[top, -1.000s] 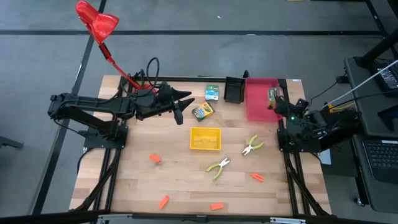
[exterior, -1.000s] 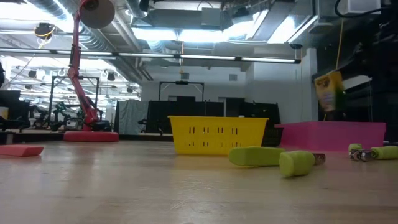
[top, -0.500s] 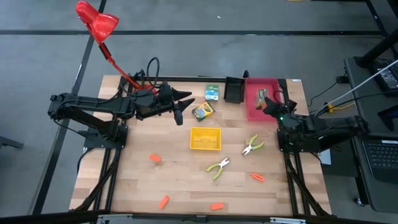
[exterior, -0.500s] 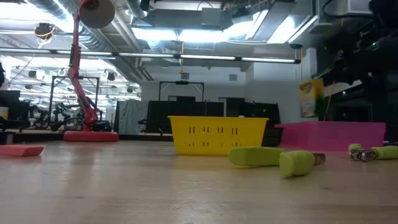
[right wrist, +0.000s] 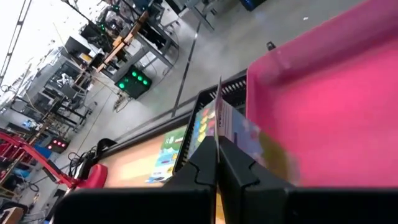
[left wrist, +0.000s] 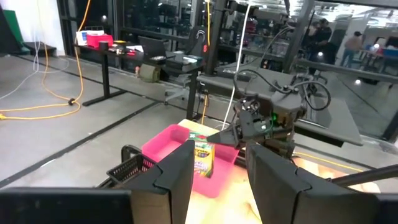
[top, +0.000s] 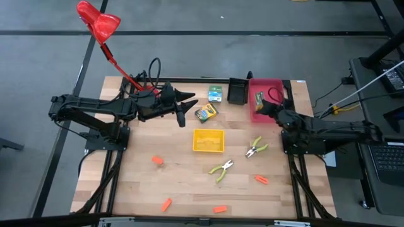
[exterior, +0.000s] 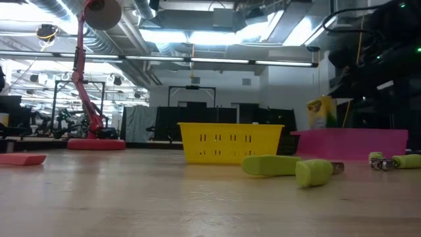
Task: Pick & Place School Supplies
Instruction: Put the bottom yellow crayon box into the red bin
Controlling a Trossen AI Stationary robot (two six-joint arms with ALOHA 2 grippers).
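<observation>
On the left, our left pincer (top: pixel 183 104) hangs over the back of the table (top: pixel 139 183), fingers apart and empty, w/ the red lamp base just behind it. It only waits.

Going right, one printed box (top: pixel 206 113) lies near that pincer and a second box (top: pixel 216 93) at the back edge. The yellow bin (top: pixel 208 140) sits mid-table. Two green-handled tools (top: pixel 221 169) and the orange pieces (top: pixel 157 160) lie in front, still to be picked.

Further right, our right pincer (top: pixel 260 108) is clamped on the third box (exterior: pixel 320 113), held upright above the pink tray (top: pixel 276 85), near the tray's left wall beside the black bin (top: pixel 237 92).

Risks, in our judgement: the grip is thin, so the box can slip or tilt. If we let go here, it may hit the rim and fall outside, or tip toward the black bin.
</observation>
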